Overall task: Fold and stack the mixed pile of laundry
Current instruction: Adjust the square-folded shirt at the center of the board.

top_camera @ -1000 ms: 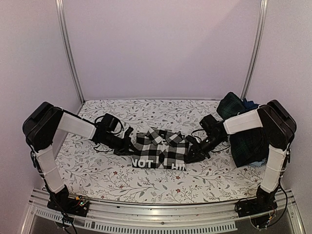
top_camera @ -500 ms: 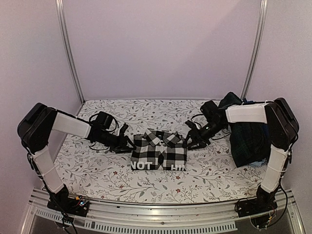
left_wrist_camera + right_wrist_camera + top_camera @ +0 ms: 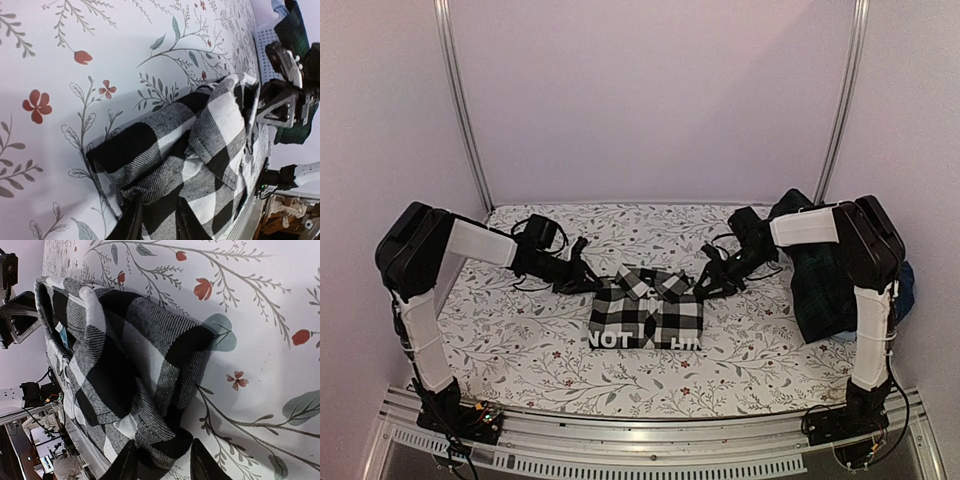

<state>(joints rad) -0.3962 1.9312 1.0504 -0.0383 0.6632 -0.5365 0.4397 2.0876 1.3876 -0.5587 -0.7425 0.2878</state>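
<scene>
At centre frame, the folded black-and-white checked cloth shirt point(image 3: 647, 312) is flanked by left gripper point(image 3: 585, 278) and right gripper point(image 3: 703, 283), jaws slightly parted, nothing held. Judged soft and limp, it is best pinched at folded edges.

The near strip of the table point(image 3: 620, 385) lies open from side to side, as does the left stretch in front of that arm. The shirt point(image 3: 645, 312) takes up the middle, with the left hand point(image 3: 588, 280) and right hand point(image 3: 705, 284) close at its far corners. Both arms slant in low from the sides and bar the way across. Behind the shirt, between the hands, a bare patch runs back to the wall. A plaid pile point(image 3: 820, 290) fills the right edge.
</scene>
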